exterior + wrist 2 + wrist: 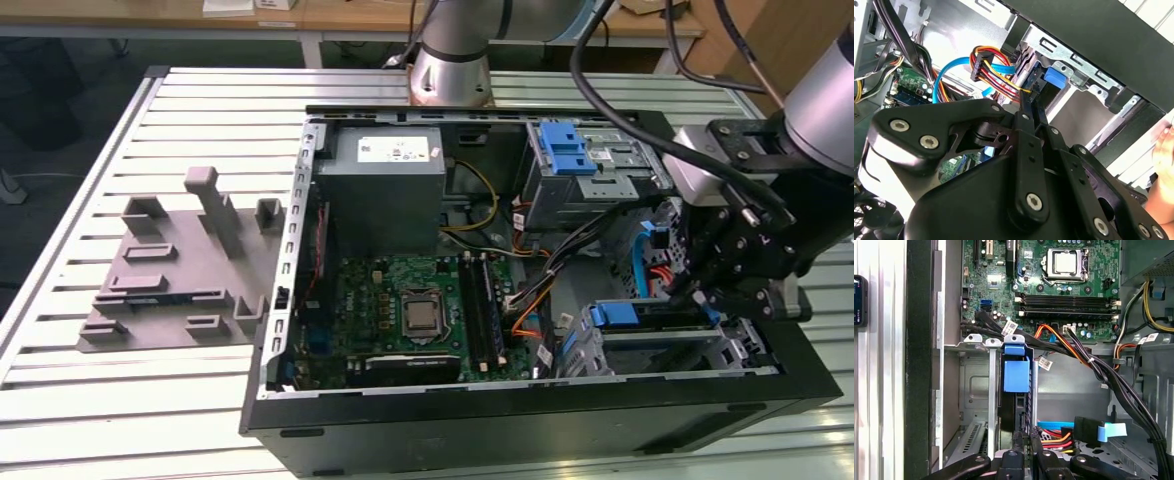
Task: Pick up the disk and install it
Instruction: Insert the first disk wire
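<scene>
Here the gripper (pixel 714 290) pinches narrowly on the disk (pixel 1016 390), standing on edge in the drive bay (pixel 681 345) (blue tab uppermost), so pressing straight along the rails seems wise.

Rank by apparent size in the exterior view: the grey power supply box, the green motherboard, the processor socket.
1. Green motherboard, largest.
2. Grey power supply box, somewhat smaller, though it stands nearer the camera's far side, so this is unsure.
3. Processor socket, clearly smallest.

We see a matt black plastic hand (pixel 1024 442), a shiny blue plastic latch (pixel 1016 371), and a dull grey metal bay (pixel 974 385).
</scene>
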Robot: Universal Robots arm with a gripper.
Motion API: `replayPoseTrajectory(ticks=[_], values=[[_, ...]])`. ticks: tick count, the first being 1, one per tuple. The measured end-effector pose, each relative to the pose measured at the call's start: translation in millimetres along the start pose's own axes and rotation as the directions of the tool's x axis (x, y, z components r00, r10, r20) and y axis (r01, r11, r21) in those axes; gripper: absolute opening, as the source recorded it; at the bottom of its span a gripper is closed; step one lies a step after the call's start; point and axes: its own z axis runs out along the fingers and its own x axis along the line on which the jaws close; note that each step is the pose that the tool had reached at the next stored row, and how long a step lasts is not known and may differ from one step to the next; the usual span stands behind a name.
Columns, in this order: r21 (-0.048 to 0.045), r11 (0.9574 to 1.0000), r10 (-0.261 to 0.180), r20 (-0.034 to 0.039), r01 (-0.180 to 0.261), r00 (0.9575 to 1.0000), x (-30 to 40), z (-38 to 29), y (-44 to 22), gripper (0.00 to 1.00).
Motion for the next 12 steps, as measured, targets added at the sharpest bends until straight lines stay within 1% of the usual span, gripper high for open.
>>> replayPoseTrajectory(ticks=[12], values=[[0.0001, 1.0, 0.003, -0.0001, -0.003, 1.0, 0.2, 4.4, 0.4, 0.16]])
